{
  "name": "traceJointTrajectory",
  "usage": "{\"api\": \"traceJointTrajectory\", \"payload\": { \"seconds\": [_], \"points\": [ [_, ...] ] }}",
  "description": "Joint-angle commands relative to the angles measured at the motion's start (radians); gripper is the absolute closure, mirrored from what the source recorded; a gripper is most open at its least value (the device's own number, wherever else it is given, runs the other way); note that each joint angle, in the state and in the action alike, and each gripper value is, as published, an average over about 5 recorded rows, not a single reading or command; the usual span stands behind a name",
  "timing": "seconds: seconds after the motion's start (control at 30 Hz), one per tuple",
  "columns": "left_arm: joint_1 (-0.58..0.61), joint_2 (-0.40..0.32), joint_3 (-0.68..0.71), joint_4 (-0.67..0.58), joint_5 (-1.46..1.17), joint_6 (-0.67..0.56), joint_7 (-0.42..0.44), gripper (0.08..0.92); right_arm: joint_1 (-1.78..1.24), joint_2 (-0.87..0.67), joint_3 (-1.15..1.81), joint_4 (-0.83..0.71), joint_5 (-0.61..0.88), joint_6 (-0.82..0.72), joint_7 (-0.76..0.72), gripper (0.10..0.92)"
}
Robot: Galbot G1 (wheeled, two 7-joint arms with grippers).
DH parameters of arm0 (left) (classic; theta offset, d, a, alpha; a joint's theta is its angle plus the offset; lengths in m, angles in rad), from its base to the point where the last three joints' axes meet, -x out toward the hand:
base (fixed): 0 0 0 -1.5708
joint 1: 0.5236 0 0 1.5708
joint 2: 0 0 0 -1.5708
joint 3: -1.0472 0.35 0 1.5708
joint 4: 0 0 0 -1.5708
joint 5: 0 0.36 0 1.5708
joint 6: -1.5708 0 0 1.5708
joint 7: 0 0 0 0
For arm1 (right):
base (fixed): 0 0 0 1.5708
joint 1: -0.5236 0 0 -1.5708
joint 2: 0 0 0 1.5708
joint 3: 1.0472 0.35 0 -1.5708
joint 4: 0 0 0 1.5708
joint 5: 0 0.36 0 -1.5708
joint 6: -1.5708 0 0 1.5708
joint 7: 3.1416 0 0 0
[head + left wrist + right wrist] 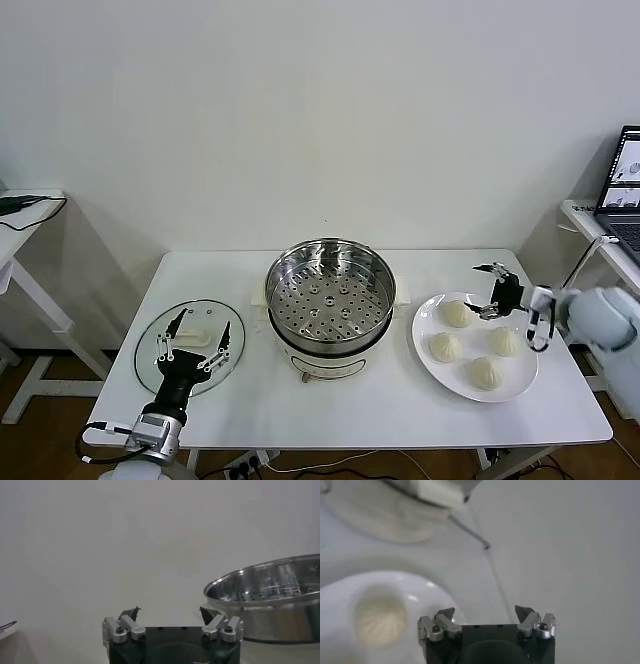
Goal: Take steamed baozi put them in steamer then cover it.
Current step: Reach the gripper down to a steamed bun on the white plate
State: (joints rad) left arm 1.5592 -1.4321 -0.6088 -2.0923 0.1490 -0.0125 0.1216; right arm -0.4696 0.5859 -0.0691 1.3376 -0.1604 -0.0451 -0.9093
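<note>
Several cream-white baozi lie on a white plate (430, 370) at the table's right: one at the back left (457, 313), one at the front left (445, 347), one at the right (506, 341), one at the front (486, 372). The steel steamer (330, 295) stands in the table's middle, its perforated tray bare. My right gripper (489, 291) is open and empty, well above the plate's back edge beside the back-left baozi, which shows in the right wrist view (379, 620). My left gripper (194, 337) is open and empty over the glass lid (190, 347) at the table's left.
The steamer shows in the left wrist view (270, 597) beyond the left gripper (170, 614). A side table with a laptop (622, 190) stands at the far right. Another side table (25, 215) stands at the far left. A cable hangs below the table's front edge.
</note>
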Motion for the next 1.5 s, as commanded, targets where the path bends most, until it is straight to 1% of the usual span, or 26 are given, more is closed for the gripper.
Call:
{"api": "traceJointTrajectory", "payload": {
  "seconds": [0.03, 0.27, 0.6, 1.07, 1.5],
  "points": [
    [-0.004, -0.001, -0.003, 0.003, 0.0, 0.004, 0.0, 0.177, 0.41, 0.059, -0.401, -0.25, -0.107, -0.012, -0.288, 0.203],
    [-0.006, -0.001, -0.011, 0.006, -0.002, 0.006, 0.0, 0.177, 0.43, 0.17, -0.426, -0.367, -0.188, 0.008, -0.28, 0.203],
    [-0.009, -0.006, -0.011, 0.021, 0.0, 0.004, 0.0, 0.177, 0.399, 0.233, -0.409, -0.428, -0.245, 0.02, -0.255, 0.203],
    [-0.012, -0.009, -0.013, 0.032, 0.009, -0.002, 0.001, 0.177, 0.367, 0.302, -0.37, -0.484, -0.288, 0.023, -0.231, 0.203],
    [-0.008, -0.01, -0.012, 0.032, 0.013, -0.005, 0.004, 0.177, 0.341, 0.318, -0.334, -0.493, -0.326, 0.033, -0.212, 0.203]
  ]
}}
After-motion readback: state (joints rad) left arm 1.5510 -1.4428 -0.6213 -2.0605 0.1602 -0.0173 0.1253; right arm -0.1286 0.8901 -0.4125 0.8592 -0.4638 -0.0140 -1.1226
